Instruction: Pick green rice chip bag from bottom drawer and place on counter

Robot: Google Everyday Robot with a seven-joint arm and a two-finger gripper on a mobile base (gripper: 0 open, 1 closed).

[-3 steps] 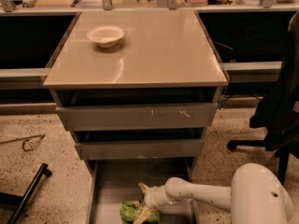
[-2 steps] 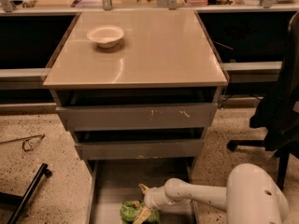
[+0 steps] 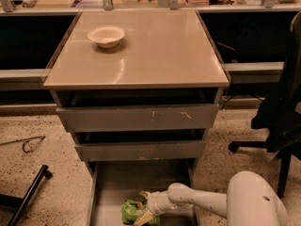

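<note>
The green rice chip bag (image 3: 130, 212) lies on the floor of the open bottom drawer (image 3: 141, 179), near its front, at the bottom of the camera view. My gripper (image 3: 142, 208) reaches in from the right on a white arm and sits right against the bag's right side, with one fingertip above it and one below. The beige counter (image 3: 155, 51) tops the grey cabinet above and carries a white bowl (image 3: 106, 35) at its back left.
Two grey drawers (image 3: 138, 118) with scratched fronts stick out slightly above the bottom one. A black office chair (image 3: 282, 112) stands at the right. A black bar (image 3: 28, 192) and a wire loop (image 3: 28, 145) lie on the speckled floor at left. A cluttered shelf runs behind.
The arm has shifted slightly down; the gripper stays against the bag in the drawer. The bag has not moved.
</note>
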